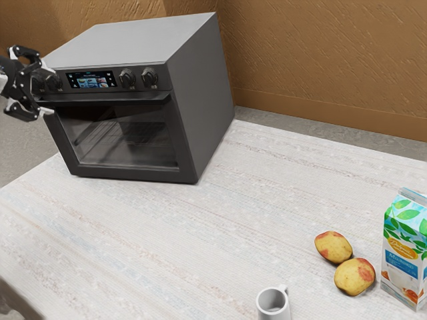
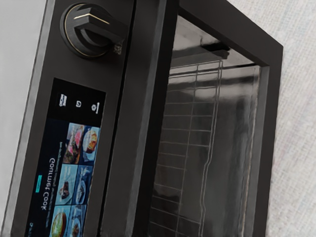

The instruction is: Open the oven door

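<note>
- The black two-finger gripper [image 1: 40,87], spread, could slip off the dark bar handle [image 1: 110,99] through a shallow grip.
- Pulling the shut glass-fronted door [image 1: 127,173] off its arc could drag the grey boxy oven [image 1: 203,93] from the worktop's [image 1: 167,247] corner, exterior view's upper left.
- Four black knobs [image 1: 149,77], two red-yellow fruits [image 1: 333,247], one white mug [image 1: 269,313], one patterned carton [image 1: 402,269].

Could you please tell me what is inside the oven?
Through the glass I see a wire rack. The door frame and handle cover what lies behind them; the dark glass leaves the back unclear.
</note>
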Tool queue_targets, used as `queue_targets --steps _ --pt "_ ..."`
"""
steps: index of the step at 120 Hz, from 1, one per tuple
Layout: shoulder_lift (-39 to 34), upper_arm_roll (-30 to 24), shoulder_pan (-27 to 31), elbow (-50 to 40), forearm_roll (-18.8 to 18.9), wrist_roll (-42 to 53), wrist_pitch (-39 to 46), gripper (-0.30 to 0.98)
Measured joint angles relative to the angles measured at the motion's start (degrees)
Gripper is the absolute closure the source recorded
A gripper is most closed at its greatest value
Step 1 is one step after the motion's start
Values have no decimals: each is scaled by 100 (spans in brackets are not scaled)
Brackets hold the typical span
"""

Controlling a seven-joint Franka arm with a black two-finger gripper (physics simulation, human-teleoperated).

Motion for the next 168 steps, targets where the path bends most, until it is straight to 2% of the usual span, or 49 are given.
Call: queue_targets --steps 14,26,52,80,168 --pt "127 -224 46 -14 -76 -232 443 0" --pt "231 -638 -44 -41 445 -459 934 0" --pt "483 -792 15 -333 1307 -881 1706 0" --pt "701 -901 -33 -423 1904 -1240 2142 0" --pt "1286 -971 58 -465 2286 -1826 2524 0"
